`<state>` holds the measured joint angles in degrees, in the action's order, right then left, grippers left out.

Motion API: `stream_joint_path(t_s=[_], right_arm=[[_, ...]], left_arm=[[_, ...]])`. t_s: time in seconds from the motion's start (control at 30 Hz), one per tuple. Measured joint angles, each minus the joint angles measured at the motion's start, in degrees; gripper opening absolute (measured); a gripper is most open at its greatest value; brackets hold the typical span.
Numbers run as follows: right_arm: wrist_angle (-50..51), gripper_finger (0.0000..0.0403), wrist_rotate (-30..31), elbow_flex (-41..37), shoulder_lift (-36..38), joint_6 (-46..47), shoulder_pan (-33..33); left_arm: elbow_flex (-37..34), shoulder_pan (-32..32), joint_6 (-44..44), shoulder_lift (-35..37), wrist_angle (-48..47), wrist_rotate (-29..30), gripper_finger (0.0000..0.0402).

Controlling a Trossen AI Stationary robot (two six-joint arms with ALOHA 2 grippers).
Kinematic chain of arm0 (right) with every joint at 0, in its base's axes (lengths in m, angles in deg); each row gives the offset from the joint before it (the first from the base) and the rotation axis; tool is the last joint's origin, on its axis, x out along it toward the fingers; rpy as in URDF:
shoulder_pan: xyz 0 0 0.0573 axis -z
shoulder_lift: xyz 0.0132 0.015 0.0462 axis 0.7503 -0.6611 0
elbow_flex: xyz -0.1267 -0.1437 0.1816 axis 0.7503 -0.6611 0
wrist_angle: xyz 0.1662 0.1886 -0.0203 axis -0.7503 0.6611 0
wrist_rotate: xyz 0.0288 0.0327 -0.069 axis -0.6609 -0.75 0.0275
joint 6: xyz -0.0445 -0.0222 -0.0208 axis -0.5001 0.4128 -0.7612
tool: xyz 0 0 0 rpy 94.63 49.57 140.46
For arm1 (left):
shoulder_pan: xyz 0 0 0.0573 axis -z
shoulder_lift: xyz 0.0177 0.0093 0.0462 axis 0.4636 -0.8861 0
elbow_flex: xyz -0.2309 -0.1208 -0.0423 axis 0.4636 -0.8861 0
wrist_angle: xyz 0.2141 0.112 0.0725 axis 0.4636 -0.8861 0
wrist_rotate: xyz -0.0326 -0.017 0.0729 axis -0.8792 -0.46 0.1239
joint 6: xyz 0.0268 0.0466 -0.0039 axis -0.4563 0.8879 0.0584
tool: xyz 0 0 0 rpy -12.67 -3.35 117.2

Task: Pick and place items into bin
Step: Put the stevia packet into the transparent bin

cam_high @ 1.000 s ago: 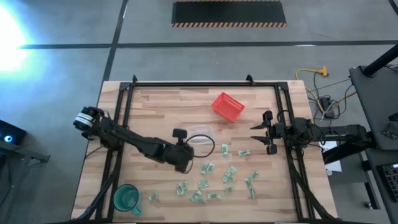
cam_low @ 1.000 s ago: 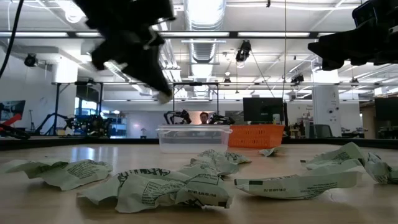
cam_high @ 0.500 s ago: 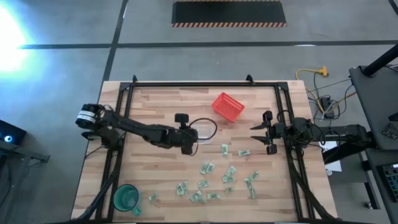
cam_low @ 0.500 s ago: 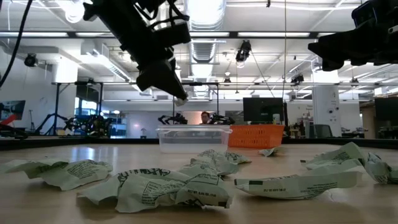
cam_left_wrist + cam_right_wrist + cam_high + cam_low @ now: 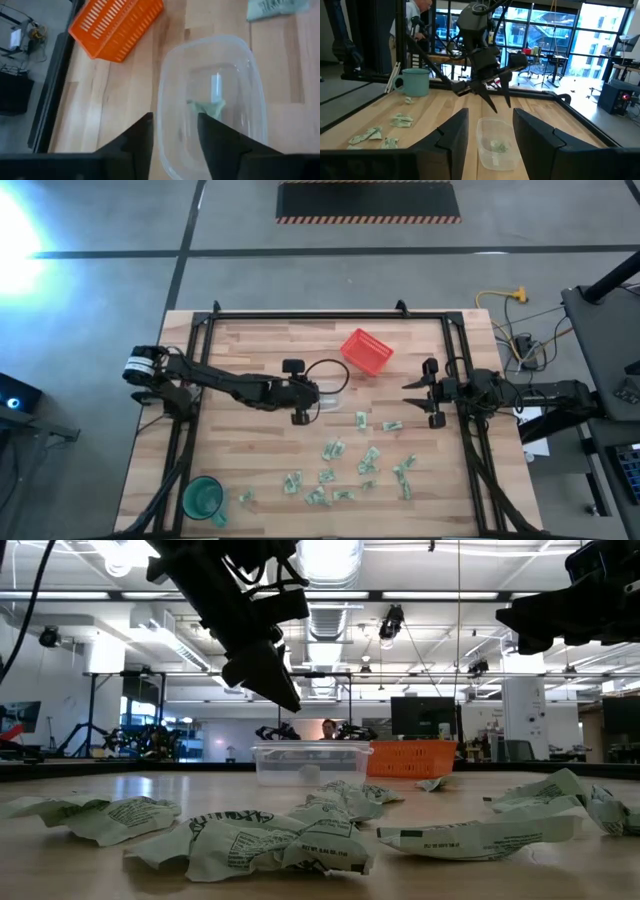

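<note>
Clear plastic bin (image 5: 210,105), mid-table, now holds a pale green item (image 5: 206,107): we've just spread our left gripper (image 5: 175,132) above it, dropping the piece. Right gripper (image 5: 490,132) waits, fingers apart, near the right edge.

Clear glossy plastic bin (image 5: 210,95), wooden table (image 5: 125,100)

Small clear plastic rectangular container (image 5: 325,397) at centre of high view, one wrapped piece (image 5: 206,107) inside. Left gripper (image 5: 299,416) at its lower-left edge. Red mesh basket (image 5: 366,351) above-right. Scattered tiny wrapped pieces (image 5: 345,465) below. Green cup (image 5: 203,498) lower left. Right gripper (image 5: 408,398) right of centre.
</note>
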<state>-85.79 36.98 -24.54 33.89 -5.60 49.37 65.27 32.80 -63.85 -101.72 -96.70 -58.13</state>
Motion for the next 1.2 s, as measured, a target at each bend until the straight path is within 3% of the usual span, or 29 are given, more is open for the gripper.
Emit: stream_joint_path(t_s=[0.1,0.23,0.33,0.77,1.03,1.2], right_arm=[[0.04,0.0145,0.00,0.00,0.00,0.02,0.00],[0.16,0.0145,0.00,0.00,0.00,0.00,0.00],[0.19,0.0141,0.02,0.00,-0.15,0.00,0.00],[0.30,0.0141,0.04,0.00,-0.75,1.69,0.00],[0.28,0.0135,0.04,0.00,-1.49,2.21,0.00],[0.28,0.0133,0.02,0.00,-2.21,3.44,-0.01]], left_arm=[[1.28,0.72,-2.35,0.91,-6.27,-7.60,0.0150],[1.97,2.14,-12.89,3.00,-15.36,-20.28,0.0149],[1.65,4.95,-20.50,3.75,-20.85,-24.99,0.0143],[1.89,27.03,-46.47,4.37,-25.31,-25.71,0.0122],[1.82,39.29,-64.11,4.17,-25.33,-19.50,0.0122],[1.84,43.00,-70.28,3.27,-25.33,-16.96,0.0122]])
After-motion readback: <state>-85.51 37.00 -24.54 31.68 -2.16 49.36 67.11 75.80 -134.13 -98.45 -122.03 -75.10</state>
